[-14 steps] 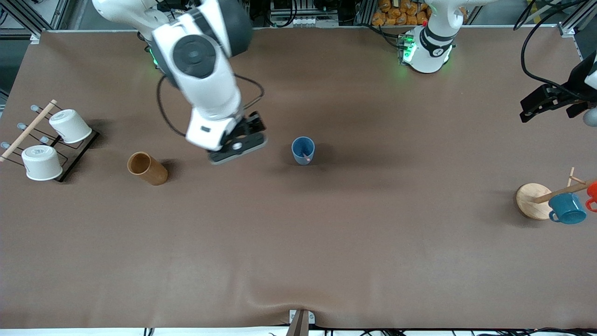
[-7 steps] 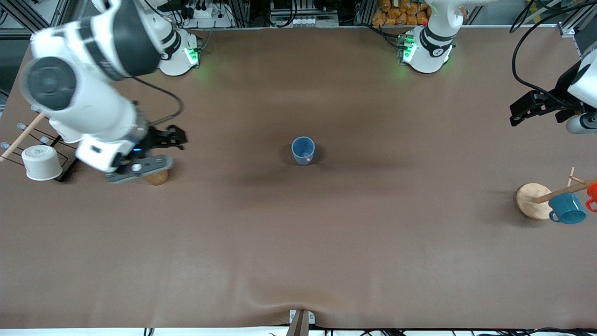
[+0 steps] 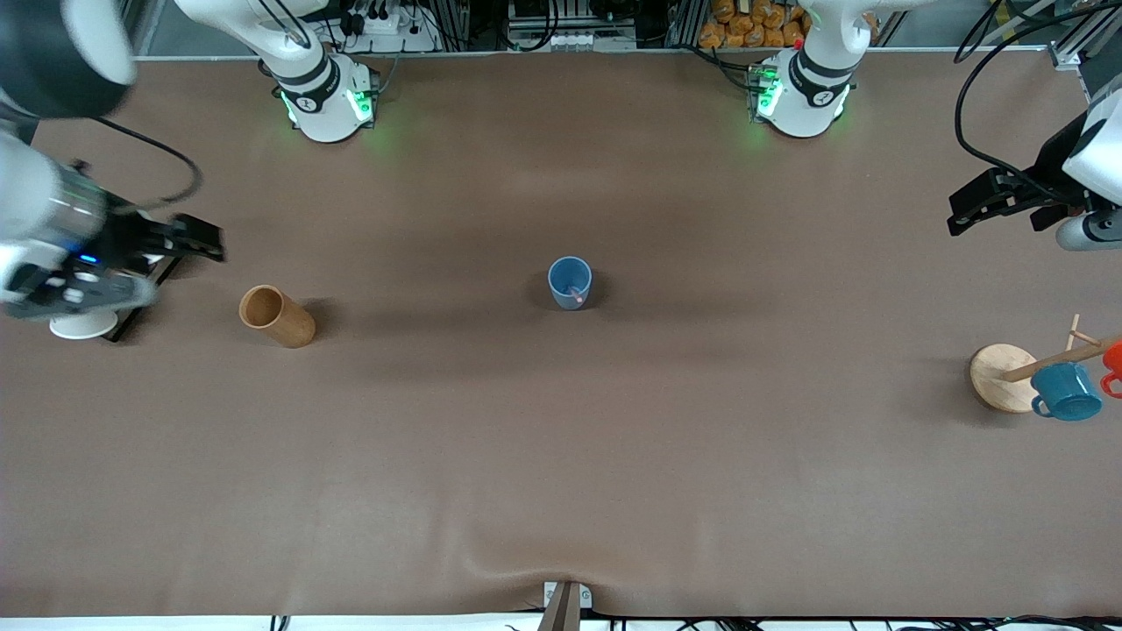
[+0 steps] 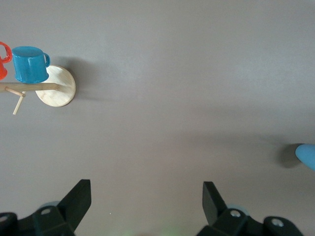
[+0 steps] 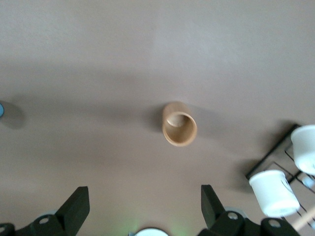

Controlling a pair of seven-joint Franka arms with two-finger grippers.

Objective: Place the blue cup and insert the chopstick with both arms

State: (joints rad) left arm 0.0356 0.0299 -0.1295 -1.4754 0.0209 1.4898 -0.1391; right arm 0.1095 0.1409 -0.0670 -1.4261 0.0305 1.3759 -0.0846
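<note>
The blue cup (image 3: 570,282) stands upright at the middle of the table. The pale pink chopstick (image 3: 576,294) leans inside it, tip just above the rim. My right gripper (image 3: 200,238) is open and empty over the cup rack at the right arm's end of the table; its wrist view shows the open gripper (image 5: 143,201) and a sliver of the blue cup (image 5: 1,109). My left gripper (image 3: 966,209) is open and empty over the table at the left arm's end. Its wrist view shows the open gripper (image 4: 146,196) and the blue cup's edge (image 4: 307,155).
A brown cup (image 3: 277,316) stands upright between the rack and the blue cup, and shows in the right wrist view (image 5: 179,126). A black rack (image 3: 131,302) holds white cups (image 5: 273,192). A mug tree's wooden base (image 3: 999,377) carries a teal mug (image 3: 1066,391) and a red mug (image 3: 1113,359).
My right arm has swung away from beside the blue cup, past the brown cup, to over the rack. My left gripper has shifted slightly. The cup and chopstick have not moved.
</note>
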